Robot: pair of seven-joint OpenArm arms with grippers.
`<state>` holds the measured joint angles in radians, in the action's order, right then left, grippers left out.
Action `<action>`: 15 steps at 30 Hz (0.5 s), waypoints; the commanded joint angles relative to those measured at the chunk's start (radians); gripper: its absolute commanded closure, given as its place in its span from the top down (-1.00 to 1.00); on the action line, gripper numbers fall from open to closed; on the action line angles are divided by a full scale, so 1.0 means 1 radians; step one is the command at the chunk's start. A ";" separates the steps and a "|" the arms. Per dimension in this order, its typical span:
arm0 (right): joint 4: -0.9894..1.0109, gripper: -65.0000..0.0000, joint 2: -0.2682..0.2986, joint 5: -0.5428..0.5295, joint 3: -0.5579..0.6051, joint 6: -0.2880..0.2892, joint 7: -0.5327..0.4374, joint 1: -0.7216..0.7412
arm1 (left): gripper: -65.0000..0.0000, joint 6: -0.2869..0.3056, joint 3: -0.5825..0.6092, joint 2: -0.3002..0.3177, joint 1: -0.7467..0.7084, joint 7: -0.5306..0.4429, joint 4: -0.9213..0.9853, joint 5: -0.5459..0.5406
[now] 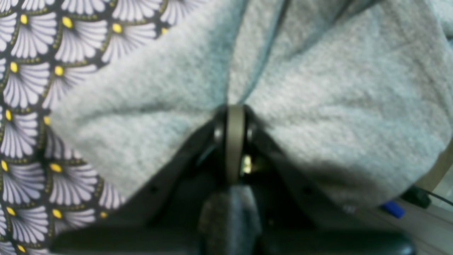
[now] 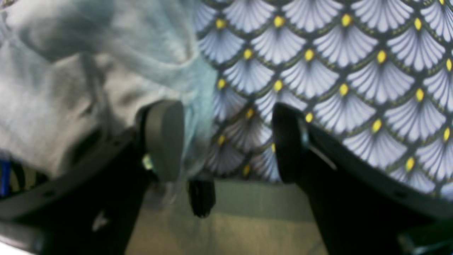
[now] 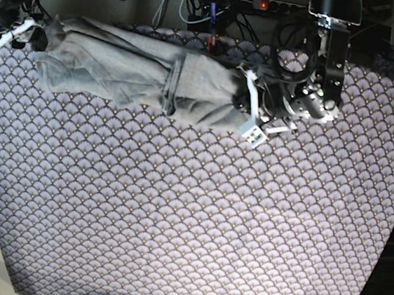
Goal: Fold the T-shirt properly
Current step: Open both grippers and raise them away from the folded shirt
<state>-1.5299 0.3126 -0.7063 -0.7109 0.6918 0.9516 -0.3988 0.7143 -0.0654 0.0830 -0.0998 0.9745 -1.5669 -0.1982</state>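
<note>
The near part of the surface (image 3: 173, 243), covered by a purple-grey scallop-patterned cloth (image 3: 198, 204), lies bare. Farther back, the T-shirt (image 3: 134, 70) stretches in a long rumpled band along the far edge, bunched and creased. At its one end the left gripper (image 1: 234, 117) is clamped together on a pinch of the grey fabric, which fans out to both sides of the jaws. At the other end the right gripper (image 2: 226, 141) stands with its jaws apart, one pad touching the shirt's edge, the other over the cloth.
</note>
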 commanded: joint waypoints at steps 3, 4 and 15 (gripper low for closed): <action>-0.001 0.26 0.016 -0.022 -0.006 0.006 -0.003 0.018 | -1.00 -0.016 -0.004 0.008 0.007 0.027 -0.008 0.049; -0.004 0.26 0.013 -0.022 -0.006 0.006 -0.001 0.018 | -1.00 -0.016 -0.004 0.008 0.007 0.027 -0.008 0.049; -0.091 0.26 0.007 -0.026 -0.008 0.006 0.068 0.054 | -1.00 -0.016 -0.004 0.005 0.010 0.027 -0.008 0.049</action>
<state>-1.6028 0.3023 -0.7128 -0.7109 0.6914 1.0351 -0.3492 0.7143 -0.0654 0.0826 -0.0994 0.9749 -1.5669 -0.1978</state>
